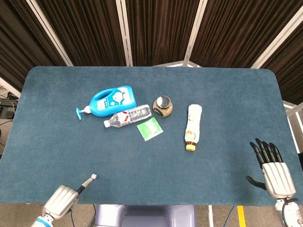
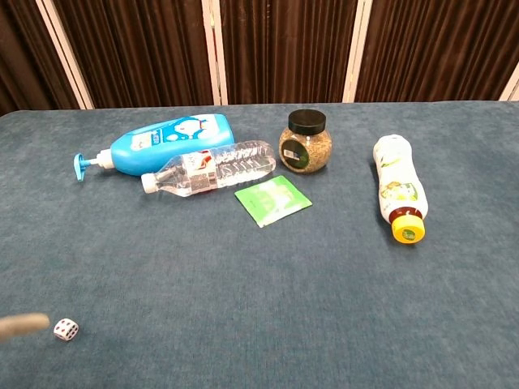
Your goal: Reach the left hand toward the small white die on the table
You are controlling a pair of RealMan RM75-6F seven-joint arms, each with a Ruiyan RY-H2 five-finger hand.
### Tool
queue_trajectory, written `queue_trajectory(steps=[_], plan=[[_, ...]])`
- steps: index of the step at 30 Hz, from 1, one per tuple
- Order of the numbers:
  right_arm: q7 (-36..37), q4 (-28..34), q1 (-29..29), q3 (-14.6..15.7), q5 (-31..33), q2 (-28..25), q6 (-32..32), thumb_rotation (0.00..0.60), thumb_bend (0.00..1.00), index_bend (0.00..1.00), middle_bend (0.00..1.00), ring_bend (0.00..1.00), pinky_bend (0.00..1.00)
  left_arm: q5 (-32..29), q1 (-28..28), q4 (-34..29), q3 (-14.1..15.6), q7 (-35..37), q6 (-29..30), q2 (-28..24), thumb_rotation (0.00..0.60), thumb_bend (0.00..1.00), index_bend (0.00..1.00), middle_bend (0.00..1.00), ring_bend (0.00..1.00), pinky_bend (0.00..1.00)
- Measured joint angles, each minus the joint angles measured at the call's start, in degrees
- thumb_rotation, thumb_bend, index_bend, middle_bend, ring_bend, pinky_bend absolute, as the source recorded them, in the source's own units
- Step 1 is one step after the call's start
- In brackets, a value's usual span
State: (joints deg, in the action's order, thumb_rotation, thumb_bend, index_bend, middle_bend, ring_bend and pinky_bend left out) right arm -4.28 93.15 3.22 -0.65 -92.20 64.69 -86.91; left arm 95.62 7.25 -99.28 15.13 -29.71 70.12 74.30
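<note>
Left hand (image 1: 60, 200) at near bench (image 1: 47, 142) edge, one fingertip out, rest curled, holding nothing — die (image 2: 66, 329) just beyond tip, apart. Reach slow, low, straight; avoid knocking die. Right hand (image 1: 274, 170) spread, idle.

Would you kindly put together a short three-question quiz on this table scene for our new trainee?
1. True or false: the left hand is gripping the die.
2. Which thing lies nearest the green packet? A) clear water bottle B) die C) right hand
3. Fill in: the white bottle with the yellow cap lies on its ____.

Key
1. False: in the chest view a narrow gap shows between the extended fingertip and the die, which sits on the table.
2. A
3. side
</note>
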Motion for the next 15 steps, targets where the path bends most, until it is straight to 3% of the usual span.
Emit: queue_trajectory(steps=[2, 3, 9, 15], plan=[[0.1, 0.0, 0.0, 0.0, 0.0, 0.0, -0.1, 0.600, 0.01, 0.00, 0.00, 0.00, 0.00, 1.4, -0.8, 0.5, -0.3, 0.7, 3.3, -0.1, 0.600, 0.56, 0.00, 0.00, 0.02, 0.05], [0.1, 0.1, 0.0, -0.1, -0.1, 0.0, -0.1, 0.600, 0.01, 0.00, 0.00, 0.00, 0.00, 2.3, -1.3, 0.9, -0.7, 1.3, 5.7, -0.2, 0.600, 0.54, 0.00, 0.00, 0.00, 0.02], [-0.4, 0.3, 0.2, -0.1, -0.1, 0.1, 0.2, 0.600, 0.01, 0.00, 0.00, 0.00, 0.00, 5.7, -4.2, 3.5, -3.4, 7.2, 18.1, -0.7, 0.600, 0.39, 0.00, 0.00, 0.00, 0.00], [-1.0, 0.1, 0.2, 0.0, -0.4, 0.5, 0.2, 0.600, 0.01, 0.00, 0.00, 0.00, 0.00, 5.3, -6.3, 7.4, -8.1, 13.6, 26.0, -1.2, 0.600, 0.36, 0.00, 0.00, 0.00, 0.00]])
